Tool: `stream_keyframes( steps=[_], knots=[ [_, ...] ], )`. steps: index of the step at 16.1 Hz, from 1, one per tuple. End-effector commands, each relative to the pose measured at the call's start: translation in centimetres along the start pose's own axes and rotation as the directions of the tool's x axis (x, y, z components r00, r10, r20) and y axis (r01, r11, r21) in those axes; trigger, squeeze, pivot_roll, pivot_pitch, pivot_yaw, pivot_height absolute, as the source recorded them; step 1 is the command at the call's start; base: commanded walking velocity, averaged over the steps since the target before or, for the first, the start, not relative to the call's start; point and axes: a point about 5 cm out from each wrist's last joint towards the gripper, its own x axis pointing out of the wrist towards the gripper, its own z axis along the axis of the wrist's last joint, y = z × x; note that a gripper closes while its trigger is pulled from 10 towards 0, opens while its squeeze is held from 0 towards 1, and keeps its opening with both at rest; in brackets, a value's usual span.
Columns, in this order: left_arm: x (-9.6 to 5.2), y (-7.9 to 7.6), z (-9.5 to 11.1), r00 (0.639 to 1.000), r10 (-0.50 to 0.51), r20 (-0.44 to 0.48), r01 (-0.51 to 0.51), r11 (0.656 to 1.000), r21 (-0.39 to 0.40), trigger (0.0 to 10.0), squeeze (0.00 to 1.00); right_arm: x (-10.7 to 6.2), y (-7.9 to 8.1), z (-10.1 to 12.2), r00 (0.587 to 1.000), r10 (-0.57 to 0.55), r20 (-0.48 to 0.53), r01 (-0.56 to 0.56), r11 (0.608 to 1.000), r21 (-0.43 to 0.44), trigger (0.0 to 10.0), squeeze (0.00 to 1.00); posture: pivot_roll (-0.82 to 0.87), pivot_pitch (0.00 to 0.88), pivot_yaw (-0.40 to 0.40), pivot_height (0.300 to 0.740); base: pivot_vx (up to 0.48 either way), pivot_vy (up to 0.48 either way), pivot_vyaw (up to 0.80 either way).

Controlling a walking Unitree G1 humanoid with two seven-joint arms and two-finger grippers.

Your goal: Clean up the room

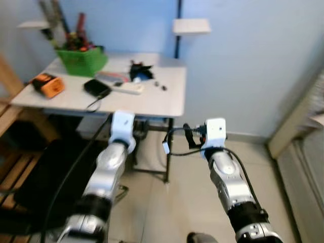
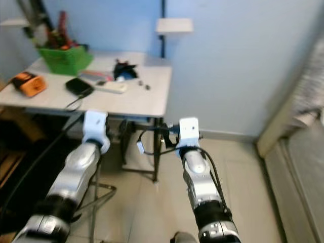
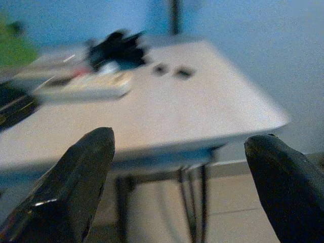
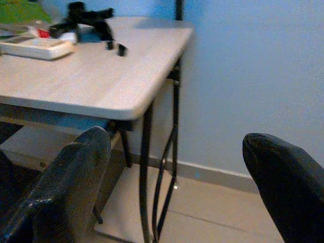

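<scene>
A light grey table point(image 1: 152, 98) stands against a blue wall, seen from above by a robot facing it. Going left to right across the tabletop: an orange device point(image 1: 46, 84) lies near the left edge, then a green basket point(image 1: 82, 60) full of tools sits at the back. In front of the basket lies a black box point(image 1: 96, 87) with a cable trailing off the table's front edge. Next comes a white power strip point(image 1: 129, 88), then a black tangled object point(image 1: 140, 71) behind it, then two small dark bits point(image 1: 160, 85) lying loose.

The left gripper point(image 3: 177, 187) hangs in front of the table's front edge, its two black fingers spread wide and holding nothing. The right gripper point(image 4: 177, 187) hangs further right, near the table's right corner and legs, also spread wide and empty.

Judging by this, the tidying looks barely begun: several things are spread about the tabletop, nothing is held, and the loose items are yet to be gathered.
</scene>
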Motion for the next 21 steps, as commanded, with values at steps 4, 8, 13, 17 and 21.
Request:
stream_keyframes(
  steps=[4, 8, 13, 17, 21],
  knots=[
    [0.0, -1.0, 0.8, 0.995, -0.083, 0.063, 0.090, 0.990, -0.106, 10.0, 0.00, 0.2, -1.2, 1.1, 0.998, 0.012, 0.063, -0.011, 1.000, -0.021, 10.0, 0.00, -0.18, 0.000, 0.066, 0.740, 0.206, -0.077, -0.78],
    [-0.1, -1.1, 1.2, 0.990, -0.112, 0.090, 0.123, 0.984, -0.127, 10.0, 0.00, 0.0, -0.3, 0.5, 0.998, 0.014, 0.057, -0.015, 1.000, 0.012, 10.0, 0.00, -0.17, 0.000, 0.072, 0.740, 0.000, 0.000, -0.78],
    [-1.2, 0.3, -1.4, 1.000, -0.005, 0.020, 0.008, 0.990, -0.141, 10.0, 0.00, -1.1, -2.0, -0.7, 0.999, -0.038, 0.024, 0.039, 0.999, -0.031, 10.0, 0.00, -0.18, 0.000, 0.055, 0.740, 0.000, 0.000, -0.78],
    [-1.3, 1.0, -1.9, 0.999, 0.045, 0.016, -0.041, 0.979, -0.199, 10.0, 0.00, -1.6, -2.7, -1.4, 1.000, -0.022, -0.020, 0.021, 0.999, -0.047, 10.0, 0.00, -0.17, 0.000, 0.010, 0.740, 0.000, 0.000, -0.80],
    [-1.2, 0.5, -1.4, 0.999, -0.002, 0.039, 0.007, 0.990, -0.140, 10.0, 0.00, -1.2, -2.3, -1.1, 1.000, -0.016, -0.013, 0.016, 1.000, -0.016, 10.0, 0.00, -0.16, 0.000, 0.017, 0.740, 0.000, 0.000, -0.80]
  ],
)
